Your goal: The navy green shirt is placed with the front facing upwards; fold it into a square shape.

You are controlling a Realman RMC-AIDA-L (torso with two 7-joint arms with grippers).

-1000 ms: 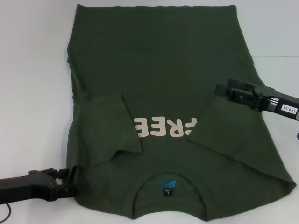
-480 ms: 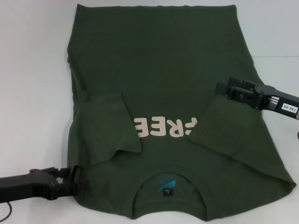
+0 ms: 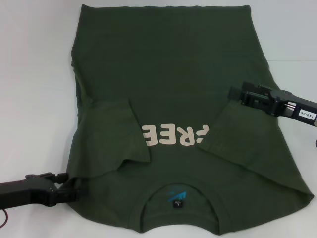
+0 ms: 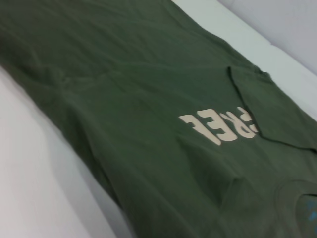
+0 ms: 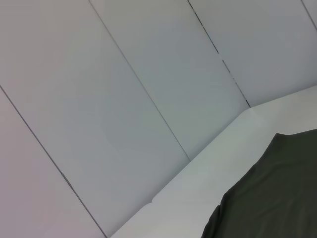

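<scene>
left tool (image 3: 74, 191) has slid back toward 8 o'clock off the navy green shirt (image 3: 168, 74)'s shoulder edge; each tool is apart, not together. right tool (image 3: 233, 94) stays at 3 o'clock.

Left hand (image 3: 74, 191) low, right hand (image 3: 234, 94) raised

- White table surface (image 3: 34, 99): a plain, matte expanse, visible on both sides in the head view and along one edge in the left wrist view (image 4: 34, 198).
- Pale wall panels (image 5: 124, 89): flat grey-white sheets rising behind the table in the right wrist view, divided by thin dark seams running diagonally across the picture.
- Junction of table and wall (image 5: 198, 158): a soft, straight line where the white surface meets the panels.
</scene>
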